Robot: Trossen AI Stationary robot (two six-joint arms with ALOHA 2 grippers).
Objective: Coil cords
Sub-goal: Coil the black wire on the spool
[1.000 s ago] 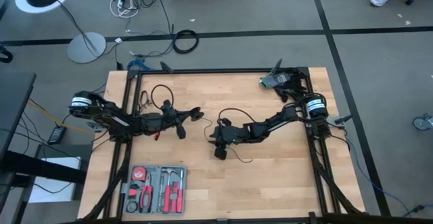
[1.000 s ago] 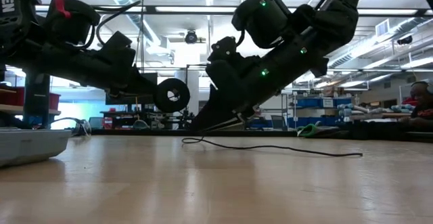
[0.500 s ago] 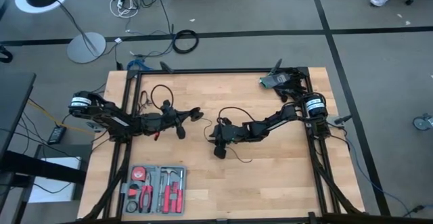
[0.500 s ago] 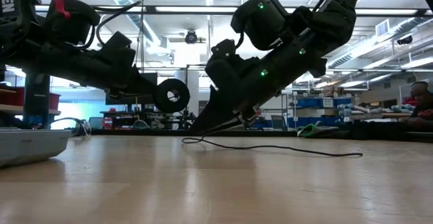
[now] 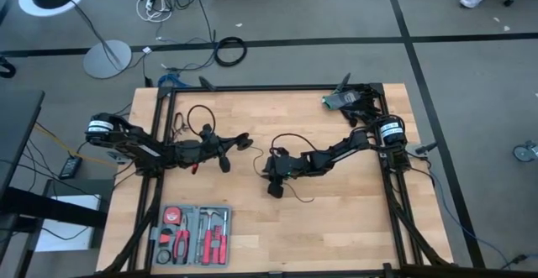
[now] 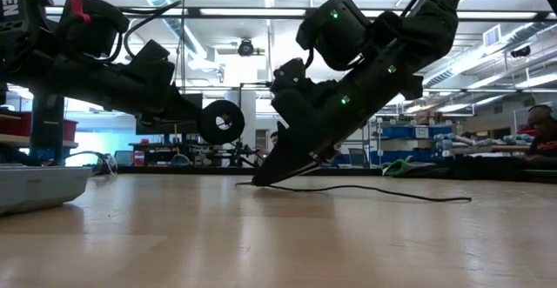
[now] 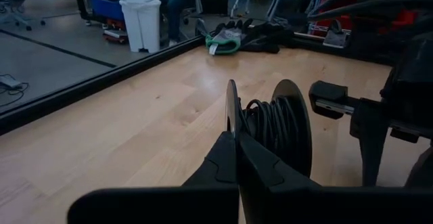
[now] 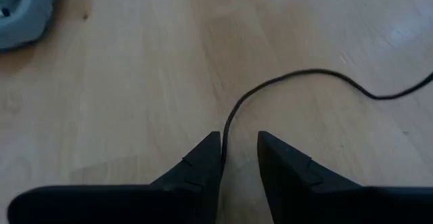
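A thin black wire (image 8: 298,75) (image 5: 296,197) lies slack on the wooden table (image 5: 336,219), curving past my right arm. My right gripper (image 8: 239,144) slants down at the table's middle (image 5: 264,171) and is open. Its fingertips (image 6: 261,181) are at the tabletop with the wire running in between them. My left gripper (image 7: 234,137), left of centre (image 5: 220,154), is shut on a small round black reel (image 7: 274,126) wound with black cord. The reel hangs above the table (image 6: 220,121). My left gripper pinches the rim of the reel's one flange (image 7: 230,105) between its two fingers, which come nearly level from the table's left. The reel is lifted clear of the table and stands on edge. My right gripper has the wire (image 8: 225,130) close along one finger's inner side; whether it touches, I cannot tell.
A grey case of red-handled tools (image 5: 195,234) sits at the near left edge and shows at the left of the low view (image 6: 35,185). Dark and green gear (image 5: 346,100) lies at the far right corner. Black frame rails (image 5: 269,88) border the table.
My right gripper has tipped more steeply down, and its fingertips have sunk to the tabletop at the wire. The wire still lies flat along the table.
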